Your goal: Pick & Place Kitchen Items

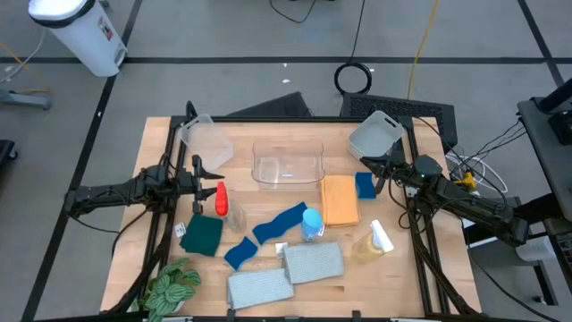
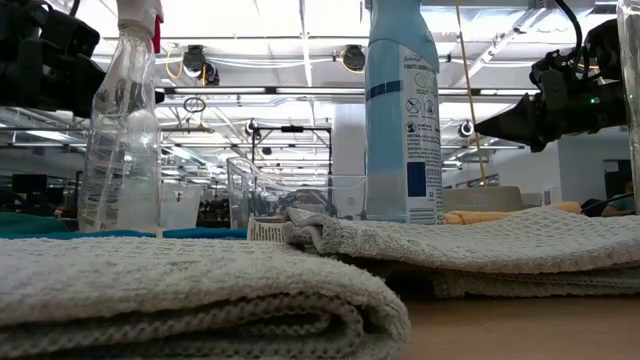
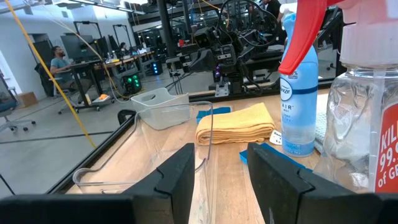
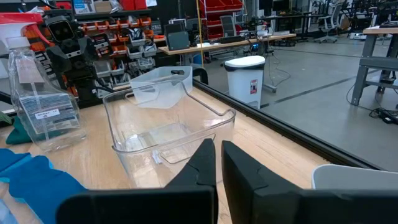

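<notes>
Your left gripper (image 1: pixel 198 172) hangs over the table's left side with its fingers (image 3: pixel 180 174) parted by a clear gap and nothing between them. Just beside it, on the inner side, stands the red-trigger bottle (image 1: pixel 221 198), close enough to fill the edge of the left wrist view. Ahead of that claw sits the clear tub (image 1: pixel 288 162), and you can see nothing in it. Past the tub from this claw lie the orange folded cloth and the blue-capped bottle (image 1: pixel 312 224).

Your right gripper (image 1: pixel 374 168) hangs over the table's right side, its fingers (image 4: pixel 239 163) nearly together with only a thin slit between them, holding nothing. Directly in front of it is the same clear tub. Just behind this claw sits a grey tub (image 1: pixel 374 136), and it is empty. A second pale tub (image 1: pixel 206 139) stands upright near the far left corner, beyond the left claw.

The white-trigger bottle (image 1: pixel 375 238) lies near the right claw, toward the front edge. The two grey folded towels (image 1: pixel 284 274) lie at the front, between both claws.
</notes>
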Robot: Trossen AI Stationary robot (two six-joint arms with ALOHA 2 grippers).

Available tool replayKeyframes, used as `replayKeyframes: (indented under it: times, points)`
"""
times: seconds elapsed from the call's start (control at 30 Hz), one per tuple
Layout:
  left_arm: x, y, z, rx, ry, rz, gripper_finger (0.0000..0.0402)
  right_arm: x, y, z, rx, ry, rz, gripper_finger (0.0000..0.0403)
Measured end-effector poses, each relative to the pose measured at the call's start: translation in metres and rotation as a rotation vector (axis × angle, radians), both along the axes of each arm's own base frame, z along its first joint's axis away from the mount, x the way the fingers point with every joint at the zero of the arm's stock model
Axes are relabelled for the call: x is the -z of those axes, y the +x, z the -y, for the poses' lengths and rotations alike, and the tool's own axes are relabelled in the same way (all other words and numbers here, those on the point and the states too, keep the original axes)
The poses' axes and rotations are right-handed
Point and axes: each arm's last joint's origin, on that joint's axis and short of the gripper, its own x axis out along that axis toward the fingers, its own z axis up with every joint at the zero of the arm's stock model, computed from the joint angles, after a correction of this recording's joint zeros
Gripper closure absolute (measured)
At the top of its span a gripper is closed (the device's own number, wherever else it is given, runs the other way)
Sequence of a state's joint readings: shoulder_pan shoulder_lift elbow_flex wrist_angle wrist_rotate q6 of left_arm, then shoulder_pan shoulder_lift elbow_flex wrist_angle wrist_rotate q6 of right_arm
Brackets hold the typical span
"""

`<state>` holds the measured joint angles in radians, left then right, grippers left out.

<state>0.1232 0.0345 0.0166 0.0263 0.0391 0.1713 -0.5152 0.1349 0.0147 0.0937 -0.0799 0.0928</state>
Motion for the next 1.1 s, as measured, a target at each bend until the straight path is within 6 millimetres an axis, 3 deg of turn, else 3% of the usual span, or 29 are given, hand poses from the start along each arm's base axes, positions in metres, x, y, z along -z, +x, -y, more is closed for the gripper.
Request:
replayKeyframes:
  times: [0.53, 0.63, 0.83, 1.1]
  points:
    - [-0.0002, 0.0000, 0.0000, 0.000, -0.008, 0.002, 0.0249, 0.0000, 0.0000, 0.0000, 0.000, 0.000, 0.000, 0.0399]
    - [-0.0001, 0.0000, 0.0003, 0.012, -0.103, 0.009, 0.0249, 0.0000, 0.0000, 0.0000, 0.000, 0.000, 0.000, 0.0399]
    - [-0.0002, 0.0001, 0.0018, 0.067, -0.493, 0.028, 0.0249, 0.0000, 0.0000, 0.0000, 0.000, 0.000, 0.000, 0.0399]
    - [-0.0014, -0.0002, 0.0036, 0.125, -0.542, 0.015, 0.0250, 0.0000, 0.0000, 0.0000, 0.000, 0.000, 0.000, 0.0399]
